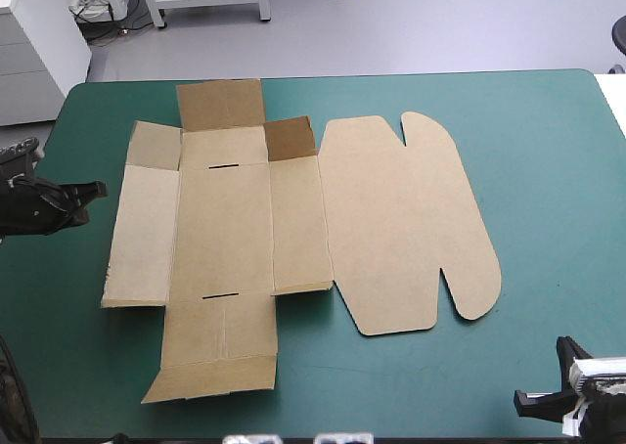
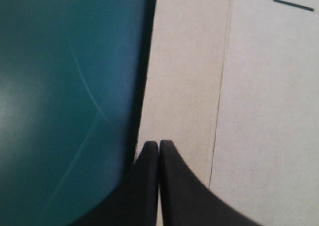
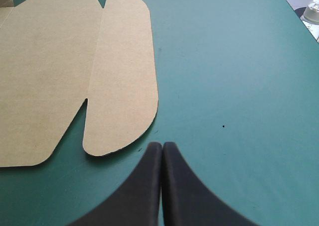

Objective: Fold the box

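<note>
The brown box [image 1: 293, 219] lies flat and unfolded on the teal-green cover, its rounded lid flaps toward the right and its narrow side panels toward the left. My left gripper [image 1: 93, 190] hangs at the table's left edge, shut and empty, its tip pointing at the box's left panel [image 2: 184, 76]. My right gripper [image 1: 528, 400] is low at the front right corner, also shut with nothing in it. Just ahead of the right gripper [image 3: 162, 145] lies the box's rounded lid flap [image 3: 122, 71]. The left gripper [image 2: 158, 144] sits over that panel's outer edge.
One small flap [image 1: 290, 137] at the box's far side stands slightly raised. Bare teal-green cover [image 1: 548, 170] stretches to the right of the box and along the front edge.
</note>
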